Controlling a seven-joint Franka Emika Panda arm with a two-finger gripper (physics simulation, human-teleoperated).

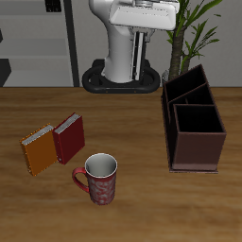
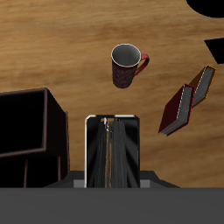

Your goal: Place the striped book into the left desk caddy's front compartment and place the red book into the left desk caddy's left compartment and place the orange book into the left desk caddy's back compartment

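The striped book (image 2: 114,140) was off the table and in your gripper (image 2: 114,171), seen edge-on in the wrist view as a dark slab with pale borders and a thin seam down its middle. The jaws looked closed on it, though the fingers themselves were hard to make out. The exterior view showed the book hanging from the gripper, so you were holding it up high, near the top of that camera's frame.

The left desk caddy (image 1: 196,151) stood open-topped on the table, and its black dividers and dark pockets were plain to see. In the wrist view one corner of it (image 2: 31,131) lay just beside the held book, so you were near it but not yet over a pocket.

The red book (image 1: 69,138) and the orange book (image 1: 39,149) lay touching side by side, well away from the caddy. The mug (image 1: 97,178) stood near them, closer to the table's front edge.

By my reading you were on the first step, carrying the striped book. The next move called for bringing it over the front compartment, lining its thin edge up with that slot, and lowering it clear of the dividers before you let go. A tilted book could have caught on a wall.
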